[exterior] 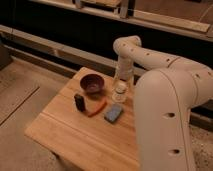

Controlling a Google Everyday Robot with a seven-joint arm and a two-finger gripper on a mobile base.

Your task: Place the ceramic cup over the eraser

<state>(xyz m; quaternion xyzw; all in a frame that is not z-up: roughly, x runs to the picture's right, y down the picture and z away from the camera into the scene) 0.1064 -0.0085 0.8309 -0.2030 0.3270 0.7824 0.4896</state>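
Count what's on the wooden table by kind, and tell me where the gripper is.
Small whitish ceramic cup: 1
Dark purple round bowl: 1
Small black upright eraser block: 1
Orange-red stick: 1
Flat blue-grey rectangular pad: 1
Total: 5 things on the wooden table
Gripper: at the top of the cup, right of the bowl.
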